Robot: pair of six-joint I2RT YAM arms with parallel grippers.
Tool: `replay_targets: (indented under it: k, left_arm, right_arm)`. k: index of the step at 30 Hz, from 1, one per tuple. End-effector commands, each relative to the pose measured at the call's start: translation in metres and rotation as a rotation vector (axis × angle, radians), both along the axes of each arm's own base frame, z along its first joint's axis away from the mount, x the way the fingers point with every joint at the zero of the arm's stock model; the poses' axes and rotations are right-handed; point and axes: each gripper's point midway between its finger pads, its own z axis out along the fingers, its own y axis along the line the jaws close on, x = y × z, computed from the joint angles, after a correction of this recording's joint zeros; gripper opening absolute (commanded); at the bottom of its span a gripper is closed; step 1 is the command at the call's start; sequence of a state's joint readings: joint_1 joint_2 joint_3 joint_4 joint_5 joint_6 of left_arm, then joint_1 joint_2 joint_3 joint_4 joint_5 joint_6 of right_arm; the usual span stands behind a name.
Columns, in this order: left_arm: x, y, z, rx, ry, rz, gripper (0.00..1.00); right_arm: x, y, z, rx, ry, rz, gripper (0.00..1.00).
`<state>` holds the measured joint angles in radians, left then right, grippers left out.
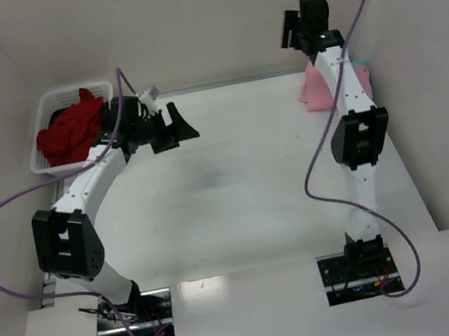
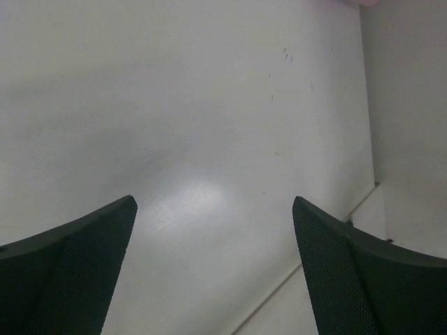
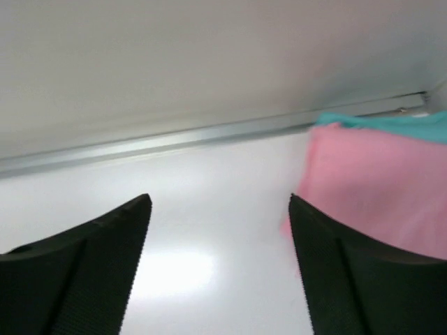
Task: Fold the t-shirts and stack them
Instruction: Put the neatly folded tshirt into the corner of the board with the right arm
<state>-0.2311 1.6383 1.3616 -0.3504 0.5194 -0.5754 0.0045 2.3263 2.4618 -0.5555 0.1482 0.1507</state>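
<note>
A folded light pink t-shirt (image 1: 312,88) (image 3: 380,185) lies at the table's far right on a teal t-shirt (image 1: 361,67) (image 3: 391,124), of which only an edge shows. Dark red t-shirts (image 1: 70,131) are heaped in the white basket (image 1: 47,156) at the far left. My right gripper (image 1: 293,30) (image 3: 220,199) is open and holds nothing. It hangs above the table just left of the pink shirt, facing the back wall. Over the table to the right of the basket, my left gripper (image 1: 177,131) (image 2: 215,201) stands wide open and holds nothing.
White walls close the table at the back and on both sides. A metal strip (image 3: 174,138) runs along the foot of the back wall. The right arm's purple cable (image 1: 316,169) loops over the table's right half.
</note>
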Motion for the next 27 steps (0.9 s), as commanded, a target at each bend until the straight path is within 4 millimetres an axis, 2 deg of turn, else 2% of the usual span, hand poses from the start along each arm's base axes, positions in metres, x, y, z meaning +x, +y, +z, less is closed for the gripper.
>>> replay_targets:
  k: [1,2,3,4,6,7,8,10,11,12,13,14,15,16,18,19,20,21,22,27]
  left_arm:
    - [0.006,0.015,0.084,0.066,-0.304,0.025,1.00]
    - [0.006,0.022,0.089,0.095,-0.328,0.053,1.00]
    - [0.005,0.027,0.097,0.116,-0.364,0.066,1.00]
    - [-0.001,0.033,0.108,0.130,-0.401,0.085,1.00]
    - [-0.007,0.048,0.107,0.191,-0.405,0.139,1.00]
    - [-0.014,0.055,0.118,0.203,-0.442,0.163,1.00]
    - [-0.019,0.062,0.117,0.222,-0.437,0.188,1.00]
    - [-0.034,0.076,0.119,0.241,-0.457,0.235,1.00]
    - [-0.039,0.081,0.118,0.257,-0.469,0.242,1.00]
    - [-0.045,0.085,0.117,0.272,-0.481,0.249,1.00]
    - [-0.055,0.090,0.125,0.274,-0.520,0.262,1.00]
    - [-0.060,0.094,0.111,0.298,-0.502,0.267,1.00]
    - [-0.065,0.099,0.106,0.314,-0.488,0.281,1.00]
    - [-0.071,0.105,0.106,0.326,-0.491,0.305,1.00]
    - [-0.079,0.107,0.095,0.313,-0.458,0.324,1.00]
    - [-0.082,0.104,0.092,0.305,-0.453,0.308,1.00]
    - [-0.084,0.100,0.088,0.286,-0.438,0.292,1.00]
    - [-0.089,0.100,0.091,0.267,-0.441,0.304,1.00]
    - [-0.090,0.101,0.086,0.270,-0.431,0.302,1.00]
    - [-0.095,0.103,0.079,0.273,-0.414,0.313,1.00]
  right_arm:
    - [-0.068,0.047,0.105,0.063,-0.167,0.053,0.89]
    - [-0.082,0.048,0.076,0.083,-0.105,0.046,0.97]
    - [-0.100,0.052,0.080,0.111,-0.107,0.065,1.00]
    - [-0.130,0.051,0.084,0.125,-0.102,0.067,1.00]
    - [-0.161,0.045,0.089,0.161,-0.106,0.042,1.00]
    - [-0.188,0.037,0.113,0.160,-0.160,0.026,1.00]
    - [-0.204,0.036,0.097,0.165,-0.126,0.019,1.00]
    - [-0.234,0.029,0.097,0.155,-0.121,-0.007,1.00]
    - [-0.257,0.026,0.100,0.154,-0.145,-0.013,1.00]
    - [-0.269,0.026,0.101,0.156,-0.166,-0.012,1.00]
    - [-0.280,0.025,0.087,0.167,-0.162,-0.017,1.00]
    - [-0.300,0.021,0.100,0.180,-0.216,-0.036,1.00]
    - [-0.308,0.017,0.095,0.188,-0.213,-0.052,1.00]
    - [-0.316,0.011,0.076,0.204,-0.161,-0.082,1.00]
    - [-0.328,0.019,0.062,0.232,-0.121,-0.043,1.00]
    - [-0.332,0.020,0.044,0.235,-0.077,-0.039,1.00]
    - [-0.337,0.021,0.035,0.246,-0.057,-0.045,1.00]
    - [-0.343,0.026,0.033,0.258,-0.059,-0.020,1.00]
    - [-0.347,0.028,0.020,0.273,-0.037,-0.020,1.00]
    - [-0.355,0.030,0.027,0.297,-0.092,-0.011,1.00]
